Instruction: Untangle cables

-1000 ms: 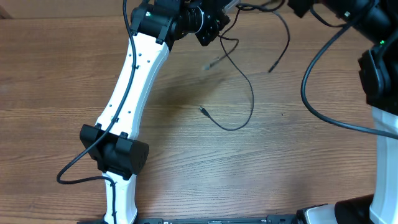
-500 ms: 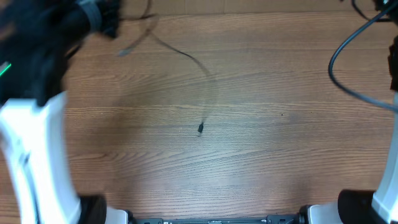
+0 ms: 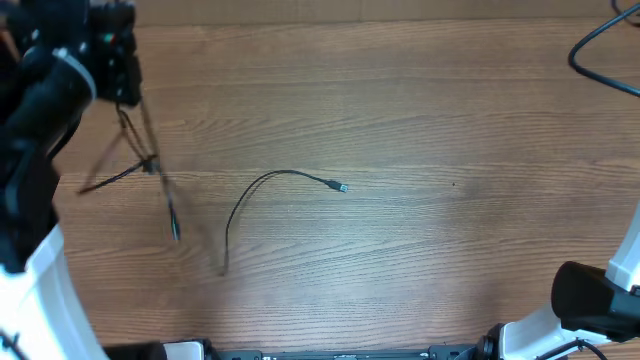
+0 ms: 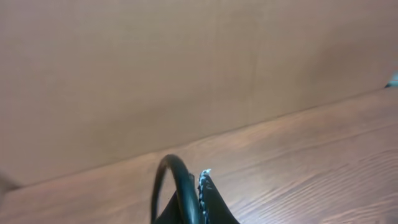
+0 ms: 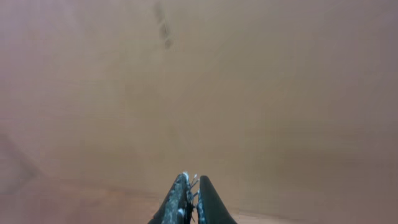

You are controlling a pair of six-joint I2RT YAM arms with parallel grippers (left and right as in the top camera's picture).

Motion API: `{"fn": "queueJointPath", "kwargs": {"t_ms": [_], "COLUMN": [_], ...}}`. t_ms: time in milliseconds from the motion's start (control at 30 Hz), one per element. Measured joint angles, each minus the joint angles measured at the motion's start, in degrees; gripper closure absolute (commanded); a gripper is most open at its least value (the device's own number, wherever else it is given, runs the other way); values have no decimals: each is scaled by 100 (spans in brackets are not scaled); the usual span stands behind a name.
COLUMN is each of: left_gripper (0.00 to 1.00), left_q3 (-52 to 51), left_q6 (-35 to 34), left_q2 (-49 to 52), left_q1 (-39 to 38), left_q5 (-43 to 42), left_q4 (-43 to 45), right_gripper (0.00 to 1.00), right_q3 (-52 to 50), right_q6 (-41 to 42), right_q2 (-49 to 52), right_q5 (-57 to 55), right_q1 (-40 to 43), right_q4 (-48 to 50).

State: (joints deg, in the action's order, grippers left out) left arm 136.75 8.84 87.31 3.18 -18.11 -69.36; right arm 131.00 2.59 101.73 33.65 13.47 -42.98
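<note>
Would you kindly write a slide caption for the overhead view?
Left claw holds a black cable dangling at left; a curved length of it swings above the table.

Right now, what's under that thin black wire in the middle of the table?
Only the brown wooden table. The thin black curved cable hangs in the air above it; the strip of wood beneath it is hidden.

Your left arm white-shelled with black joint housings, your right arm likewise, black cabling looping off it, dark fingertips flecked pale.
</note>
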Motion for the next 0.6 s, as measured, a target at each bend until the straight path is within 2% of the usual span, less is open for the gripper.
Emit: {"fn": "queueJointPath", "kwargs": {"t_ms": [33, 67, 100, 133, 167, 233, 367, 467, 600], "left_gripper": [96, 96, 96, 96, 96, 96, 96, 96, 96], "left_q3": [-4, -9, -11, -15, -22, -39, -81, -92, -90], "left_q6": [-31, -57, -90, -131, -166, -284, -793, -1587, -2636], "left_q2": [109, 240, 363, 533, 673, 979, 1434, 1600, 1611], "left_q1": [-90, -223, -337, -520, -671, -975, -1342, -1423, -1423], "left_q5": [-70, -149, -203, -275, -321, -409, -490, -551, -568], "left_q4": [98, 240, 391, 619, 828, 1325, 2367, 2999, 3324], "right_gripper": [93, 75, 40, 17, 5, 2, 2, 2, 2], "right_q3": [0, 0, 0, 0, 0, 0, 0, 0, -9], "right_q6": [-9, -39, -55, -107, -151, -271, -901, -1480, -2286], "right_q2": [0, 2, 2, 2, 2, 2, 9, 26, 70], "right_q5": [52, 114, 177, 223, 258, 326, 420, 461, 496], "right_q1": [-35, -138, -240, -356, -470, -706, -1213, -1565, -1908], "right_q4": [-74, -232, -389, -514, -634, -876, -1366, -1534, -1580]}}
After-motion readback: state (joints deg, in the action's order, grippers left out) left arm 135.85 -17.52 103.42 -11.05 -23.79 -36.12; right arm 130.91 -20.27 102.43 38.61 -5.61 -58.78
